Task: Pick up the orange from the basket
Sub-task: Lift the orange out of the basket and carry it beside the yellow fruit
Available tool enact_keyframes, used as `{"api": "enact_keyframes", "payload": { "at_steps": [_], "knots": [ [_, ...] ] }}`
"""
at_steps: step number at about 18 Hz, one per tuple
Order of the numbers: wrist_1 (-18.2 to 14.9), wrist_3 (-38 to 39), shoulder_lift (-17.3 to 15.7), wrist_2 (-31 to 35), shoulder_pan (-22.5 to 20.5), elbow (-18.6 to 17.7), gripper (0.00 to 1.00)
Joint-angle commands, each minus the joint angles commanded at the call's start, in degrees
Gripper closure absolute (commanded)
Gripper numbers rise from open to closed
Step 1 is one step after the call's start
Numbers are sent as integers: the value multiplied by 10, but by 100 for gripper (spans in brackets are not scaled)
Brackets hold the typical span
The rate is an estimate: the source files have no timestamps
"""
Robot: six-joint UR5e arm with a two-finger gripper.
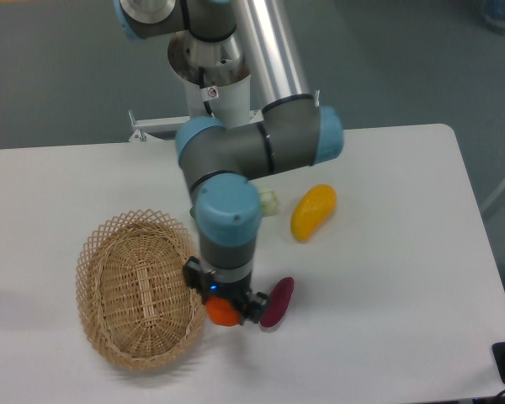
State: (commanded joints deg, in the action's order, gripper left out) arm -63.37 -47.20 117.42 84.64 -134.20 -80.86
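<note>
Holding one orange in one gripper, just beyond the right rim of one basket.
Gripper clenched on the orange, which shows below the wrist between the dark fingers, outside the basket and over the white table. The orange does not touch the table. One woven basket lies on the table to the left of the gripper, its right rim next to the orange. One purple vegetable lies just right of the gripper, close to the fingers. One yellow fruit lies farther up and to the right, well apart from the orange. One leafy green is mostly hidden behind the arm.
</note>
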Motion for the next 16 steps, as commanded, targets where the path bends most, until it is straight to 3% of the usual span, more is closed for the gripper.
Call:
{"api": "enact_keyframes", "payload": {
  "at_steps": [2, 5, 9, 16],
  "knots": [
    [1, -17, 2, 4, -16, 4, 44],
    [-17, -119, 1, 55, -45, 3, 44],
    [-15, -136, 6, 56, -82, 4, 42],
    [-14, -238, 11, 67, -120, 11, 42]
  ]
}}
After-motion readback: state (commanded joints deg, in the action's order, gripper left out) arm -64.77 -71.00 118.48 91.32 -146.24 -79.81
